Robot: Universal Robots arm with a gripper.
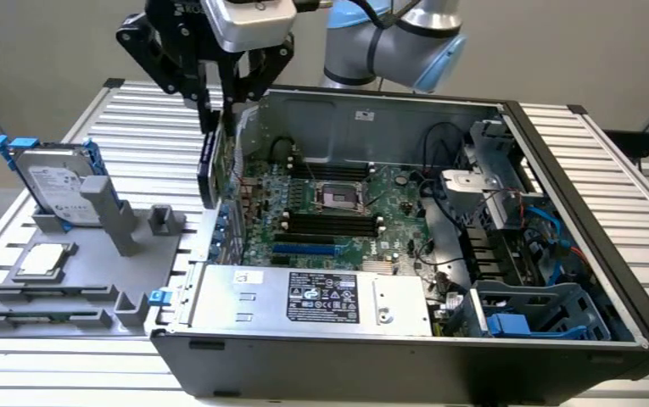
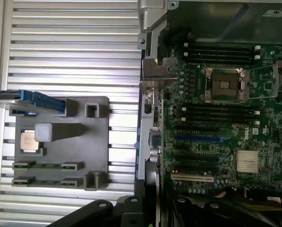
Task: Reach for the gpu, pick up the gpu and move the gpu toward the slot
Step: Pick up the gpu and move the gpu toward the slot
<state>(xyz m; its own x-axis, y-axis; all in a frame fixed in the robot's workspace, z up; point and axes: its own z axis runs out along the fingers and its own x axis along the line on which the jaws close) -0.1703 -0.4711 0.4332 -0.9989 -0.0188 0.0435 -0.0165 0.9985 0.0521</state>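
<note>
Here I have the open computer case [image 1: 551,212] lying on the slatted table [image 1: 97,373], the motherboard [image 1: 336,212] facing up inside it; the grey fixture tray [image 1: 86,280] sits just beside the case on the exterior view's left, carrying the hard drive [image 1: 58,182] upright and the processor chip [image 1: 43,260] flat; the gpu [image 1: 209,170] hangs edge-down from the gripper [image 1: 220,102], right over the case wall nearest the tray, well above the board. To do this carry well, I judge I should keep the card vertical and square to the expansion slots [image 2: 192,178], clear the case lip before coming in, and watch that its metal bracket [image 2: 156,71] lines up with the rear openings; any tilt would let a corner catch on the wall. The fingers look pinched narrowly on the card's top edge, holding it firmly; nothing else touches it.
</note>
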